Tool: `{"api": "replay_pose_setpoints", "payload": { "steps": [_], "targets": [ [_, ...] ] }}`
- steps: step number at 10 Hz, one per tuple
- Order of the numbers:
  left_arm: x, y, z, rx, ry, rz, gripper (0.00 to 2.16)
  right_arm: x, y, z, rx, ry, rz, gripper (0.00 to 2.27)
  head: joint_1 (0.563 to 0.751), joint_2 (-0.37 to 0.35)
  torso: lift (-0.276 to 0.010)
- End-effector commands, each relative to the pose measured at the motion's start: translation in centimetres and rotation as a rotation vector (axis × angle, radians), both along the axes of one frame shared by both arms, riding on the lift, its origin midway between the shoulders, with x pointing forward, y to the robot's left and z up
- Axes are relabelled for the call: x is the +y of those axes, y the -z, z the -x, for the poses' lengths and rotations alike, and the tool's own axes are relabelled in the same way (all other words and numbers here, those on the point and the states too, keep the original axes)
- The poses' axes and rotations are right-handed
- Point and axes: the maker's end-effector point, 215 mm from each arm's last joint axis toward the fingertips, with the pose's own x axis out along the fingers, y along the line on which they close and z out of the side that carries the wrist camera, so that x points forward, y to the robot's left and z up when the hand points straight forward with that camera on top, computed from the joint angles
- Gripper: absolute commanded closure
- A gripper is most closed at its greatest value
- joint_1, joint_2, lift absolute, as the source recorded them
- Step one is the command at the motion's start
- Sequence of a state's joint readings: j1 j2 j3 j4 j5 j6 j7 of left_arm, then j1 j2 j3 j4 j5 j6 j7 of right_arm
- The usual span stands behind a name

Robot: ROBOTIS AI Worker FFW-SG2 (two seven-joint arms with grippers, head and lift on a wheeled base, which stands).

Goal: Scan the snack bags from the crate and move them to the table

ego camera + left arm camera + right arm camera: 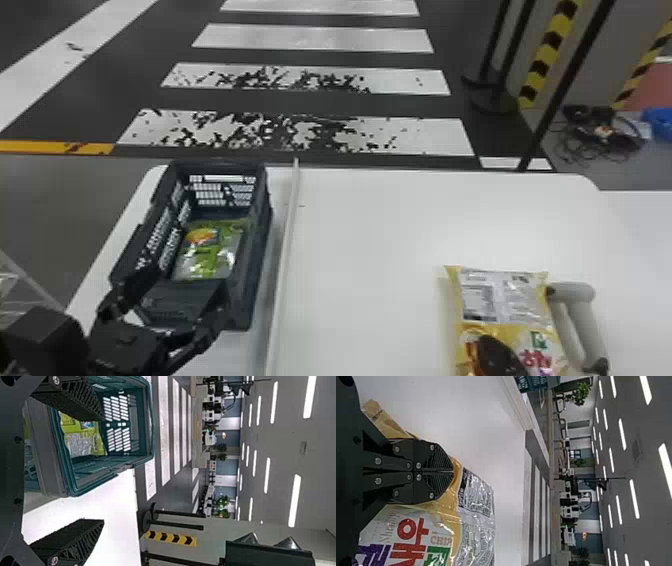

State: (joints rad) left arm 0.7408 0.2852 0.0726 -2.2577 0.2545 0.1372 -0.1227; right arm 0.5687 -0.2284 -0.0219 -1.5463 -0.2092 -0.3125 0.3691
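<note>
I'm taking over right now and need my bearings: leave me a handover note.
Left gripper: open, at the near end of the crate.
Right gripper: shut, over the yellow bag; whether it grips it is unclear.
Bags: green bag in the crate; yellow one at the table's right side.
Done: yellow bag is out of the crate; whether scanned, I cannot tell.
To do: scan the green bag and move it to the table.

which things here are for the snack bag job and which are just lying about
For the job:
- crate, at the left
- green snack bag, inside it
- yellow snack bag, at the right
- table, where the bags should go

Just around:
- cables on the floor beyond the table
- yellow-and-black striped post near them
</note>
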Motion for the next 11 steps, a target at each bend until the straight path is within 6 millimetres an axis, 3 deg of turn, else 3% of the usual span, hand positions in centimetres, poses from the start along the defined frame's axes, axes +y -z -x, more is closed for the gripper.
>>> {"api": "replay_pose_setpoints", "payload": {
  "steps": [1,3,5,7,8,9,10,11],
  "targets": [
    [0.0,0.1,0.0,0.001,0.000,-0.001,0.08,-0.4,0.0,0.6,0.006,-0.007,-0.005,2.25,0.695,-0.013,-0.095],
    [-0.1,0.1,0.0,0.001,-0.002,0.000,0.08,0.1,-0.2,1.0,0.001,-0.030,-0.007,2.25,0.695,-0.018,-0.095],
    [-0.1,0.0,0.0,0.000,0.000,-0.001,0.08,-0.1,-2.5,0.1,-0.038,-0.032,-0.013,2.25,0.695,-0.015,-0.095],
    [-0.1,-0.3,0.0,-0.006,0.002,-0.003,0.08,-1.9,-4.5,-0.5,0.010,0.009,-0.058,2.24,0.695,-0.019,-0.095],
    [0.0,-0.5,-0.1,-0.010,0.002,-0.005,0.08,-3.0,-5.6,-0.7,0.036,0.028,-0.083,1.83,0.695,-0.033,-0.095],
    [-0.1,-0.6,-0.1,-0.011,0.003,-0.006,0.08,-4.8,-6.7,-1.2,0.041,0.062,-0.087,0.78,0.695,-0.042,-0.095],
    [-0.2,-0.7,-0.2,-0.014,0.004,-0.005,0.08,-7.2,-8.2,-1.8,0.017,0.103,-0.091,0.10,0.695,-0.065,-0.095],
    [-0.1,-0.6,-0.2,-0.013,0.004,-0.007,0.08,-9.2,-9.8,-2.3,-0.012,0.144,-0.083,0.03,0.695,-0.100,-0.095]
  ]
}}
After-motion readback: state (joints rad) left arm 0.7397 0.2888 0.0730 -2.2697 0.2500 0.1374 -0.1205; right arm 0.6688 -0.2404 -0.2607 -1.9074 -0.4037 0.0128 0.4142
